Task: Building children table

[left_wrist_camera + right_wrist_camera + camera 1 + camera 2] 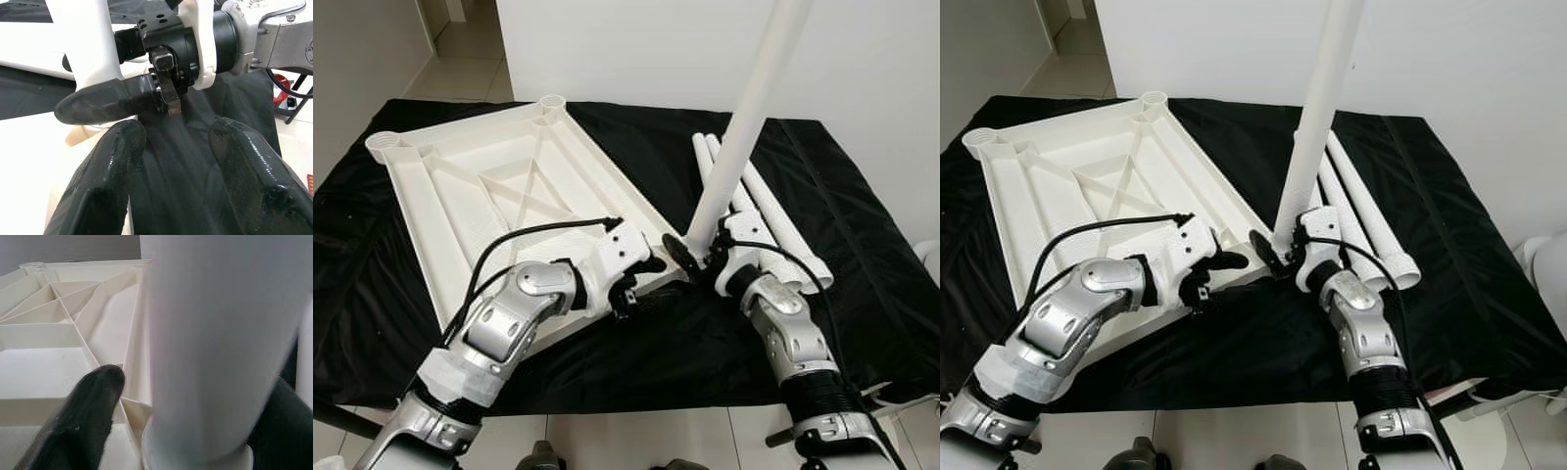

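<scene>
Now the right gripper (690, 253) is open around a white table leg (744, 137), standing upright at the corner socket of the upturned tabletop (499, 191). Just beside it, the left gripper (641, 279) hovers with fingers spread apart, holding nothing.

Both arms are bent in toward the table leg (749, 127), one from each side. Right gripper (690, 257) sits at the leg's foot, its fingers open on either side of the tube, wrist angled up and inward, silver forearm running back toward the body. Left gripper (641, 279) is level with the leg's base and just beside it, fingers (105, 186) spread apart with nothing between them, tips pointing at the right gripper. Left elbow is cocked out away from the leg, wrist turned in toward it.
</scene>
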{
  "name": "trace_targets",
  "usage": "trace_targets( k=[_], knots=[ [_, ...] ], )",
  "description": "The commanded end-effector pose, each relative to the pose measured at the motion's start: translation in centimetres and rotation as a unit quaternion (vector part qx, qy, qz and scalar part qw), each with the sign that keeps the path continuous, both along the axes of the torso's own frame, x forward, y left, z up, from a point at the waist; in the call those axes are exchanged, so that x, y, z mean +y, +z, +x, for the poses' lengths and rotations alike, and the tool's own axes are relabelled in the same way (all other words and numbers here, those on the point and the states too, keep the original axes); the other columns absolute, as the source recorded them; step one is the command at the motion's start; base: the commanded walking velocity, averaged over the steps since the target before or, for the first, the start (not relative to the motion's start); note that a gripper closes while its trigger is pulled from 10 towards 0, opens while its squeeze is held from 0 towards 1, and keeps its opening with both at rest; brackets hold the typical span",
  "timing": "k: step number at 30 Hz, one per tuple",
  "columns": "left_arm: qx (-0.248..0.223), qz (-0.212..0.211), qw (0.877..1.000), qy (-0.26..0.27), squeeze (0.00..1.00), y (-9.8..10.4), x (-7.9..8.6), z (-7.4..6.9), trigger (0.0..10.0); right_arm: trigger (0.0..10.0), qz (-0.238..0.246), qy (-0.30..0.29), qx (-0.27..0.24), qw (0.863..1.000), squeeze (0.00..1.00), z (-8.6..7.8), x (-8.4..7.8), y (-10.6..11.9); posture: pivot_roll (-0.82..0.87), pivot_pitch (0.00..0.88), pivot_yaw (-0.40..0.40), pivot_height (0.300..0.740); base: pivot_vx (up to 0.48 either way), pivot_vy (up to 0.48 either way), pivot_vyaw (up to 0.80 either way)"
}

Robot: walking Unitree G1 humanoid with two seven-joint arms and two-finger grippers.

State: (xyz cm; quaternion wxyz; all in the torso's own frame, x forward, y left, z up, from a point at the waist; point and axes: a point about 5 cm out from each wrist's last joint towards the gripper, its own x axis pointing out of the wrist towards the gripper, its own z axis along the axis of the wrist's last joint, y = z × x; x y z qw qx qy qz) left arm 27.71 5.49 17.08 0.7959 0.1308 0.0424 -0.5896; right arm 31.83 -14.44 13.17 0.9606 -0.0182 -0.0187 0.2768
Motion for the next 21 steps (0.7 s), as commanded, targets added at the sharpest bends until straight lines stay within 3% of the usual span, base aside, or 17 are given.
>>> trace_targets(
  k=[1,9,19,20,21],
  knots=[
    [0.001,0.007,1.0,-0.024,0.0,0.1,-0.2,0.0,10.0,0.0,-0.002,0.019,0.019,1.0,0.0,-0.2,0.3,-1.0,0.02,0.0,-0.006,0.74,0.0,0.0,0.0],
    [0.002,0.008,1.0,-0.023,0.0,-0.2,-0.2,-0.1,10.0,0.0,-0.006,0.018,0.024,1.0,0.0,-0.3,0.2,-1.4,0.02,0.0,-0.009,0.74,0.0,0.0,0.0],
    [0.001,0.008,1.0,-0.015,0.0,-0.4,-0.3,0.0,10.0,0.0,0.013,-0.031,0.036,0.999,0.0,-0.9,0.2,-2.0,0.03,0.0,-0.021,0.74,0.0,0.0,0.0],
    [0.004,0.008,1.0,-0.009,0.0,-0.5,-0.1,0.1,10.0,4.3,0.035,-0.053,0.038,0.997,0.0,-1.0,0.6,-1.9,0.03,0.0,-0.026,0.74,0.0,0.0,0.0],
    [0.004,0.008,1.0,-0.009,0.0,-0.5,-0.1,0.1,10.0,4.3,0.035,-0.053,0.038,0.997,0.0,-1.0,0.6,-1.9,0.03,0.0,-0.026,0.74,0.0,0.0,0.0]
  ],
)
